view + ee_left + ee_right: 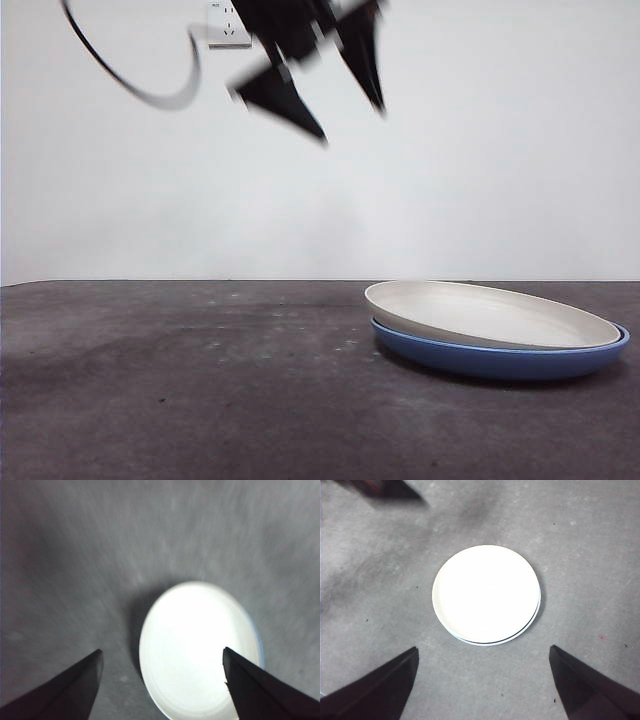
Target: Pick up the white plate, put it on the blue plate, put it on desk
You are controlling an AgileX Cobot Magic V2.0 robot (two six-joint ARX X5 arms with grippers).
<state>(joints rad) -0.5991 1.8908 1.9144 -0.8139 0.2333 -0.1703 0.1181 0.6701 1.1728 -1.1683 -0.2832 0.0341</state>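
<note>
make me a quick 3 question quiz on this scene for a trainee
1. True or false: the white plate lies on top of the blue plate.
2. How do the left gripper's jaws stand? A: spread open, holding nothing. B: shut on the white plate. C: shut on the blue plate.
3. Fill in: the two stacked plates rest on the ____.

Key
1. True; only the blue rim peeks out under the white one, which sits a little off centre.
2. A; the right gripper is open too, above the plates.
3. desk.
</note>
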